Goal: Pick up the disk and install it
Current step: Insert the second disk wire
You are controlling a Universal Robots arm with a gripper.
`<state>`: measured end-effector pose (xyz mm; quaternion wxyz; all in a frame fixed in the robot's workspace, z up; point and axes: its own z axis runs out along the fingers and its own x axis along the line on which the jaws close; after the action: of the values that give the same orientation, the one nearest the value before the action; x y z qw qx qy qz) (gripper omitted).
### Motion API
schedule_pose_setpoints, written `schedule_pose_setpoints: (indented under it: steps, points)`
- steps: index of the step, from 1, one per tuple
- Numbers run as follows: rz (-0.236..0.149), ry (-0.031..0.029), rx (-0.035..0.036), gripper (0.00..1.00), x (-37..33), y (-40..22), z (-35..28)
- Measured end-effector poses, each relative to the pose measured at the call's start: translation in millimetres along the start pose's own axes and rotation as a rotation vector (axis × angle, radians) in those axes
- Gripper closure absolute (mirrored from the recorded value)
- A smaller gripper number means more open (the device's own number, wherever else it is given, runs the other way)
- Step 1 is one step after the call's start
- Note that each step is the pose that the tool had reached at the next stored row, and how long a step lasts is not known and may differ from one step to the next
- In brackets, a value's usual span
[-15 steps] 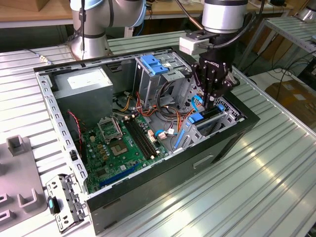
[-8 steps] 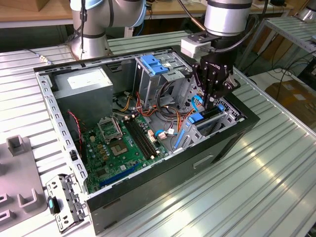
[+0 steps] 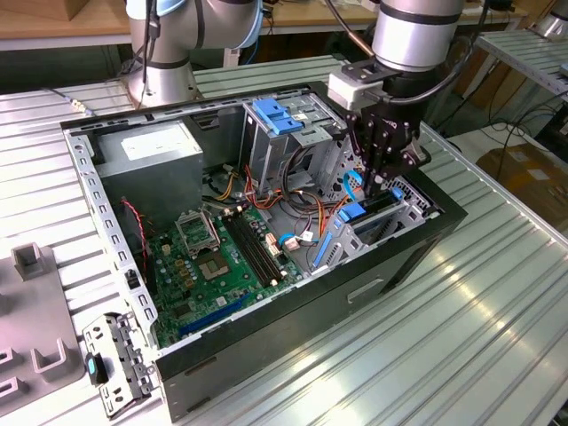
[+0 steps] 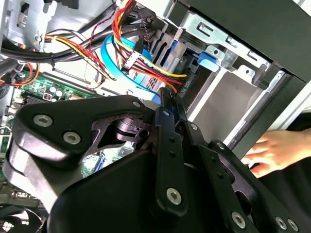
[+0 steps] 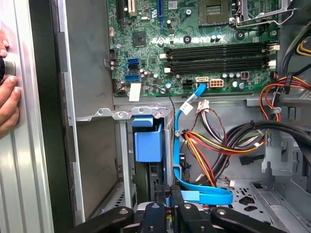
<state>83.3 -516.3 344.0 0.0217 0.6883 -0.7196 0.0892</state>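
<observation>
Two black fingers (image 4: 167, 145) of the gripper (image 3: 380, 182) were closed on the blue cable, tips down in the computer case (image 3: 444, 222) at the right of the exterior view. They sat just above the disk (image 5: 148, 141), which stood on edge in its metal bay, blue rail uppermost, apparently already seated. A person's hand (image 5: 7, 92) rested on the table edge, at the left of the first wrist view.

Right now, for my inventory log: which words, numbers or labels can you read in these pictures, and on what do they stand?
No text can be read here.
White sticker on the grey power-supply box: print too small to read.
White tag on the blue cable: blurred.
Markings on the motherboard: too small to read.
</observation>
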Motion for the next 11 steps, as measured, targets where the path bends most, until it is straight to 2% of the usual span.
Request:
schedule_pose_setpoints:
  steps: [1,3,6,10,11]
  points:
    - [0.001,-0.0072,-0.0002,0.84,0.3,0.0,-0.5]
    - [0.001,-0.0134,-0.0005,0.84,0.8,-0.2,-1.7]
    - [0.002,-0.0169,-0.0007,0.84,2.8,-0.3,-1.8]
    - [0.002,-0.0199,-0.0008,0.84,9.5,-0.6,-0.7]
    - [0.006,-0.0689,-0.0033,0.84,18.6,-0.8,1.3]
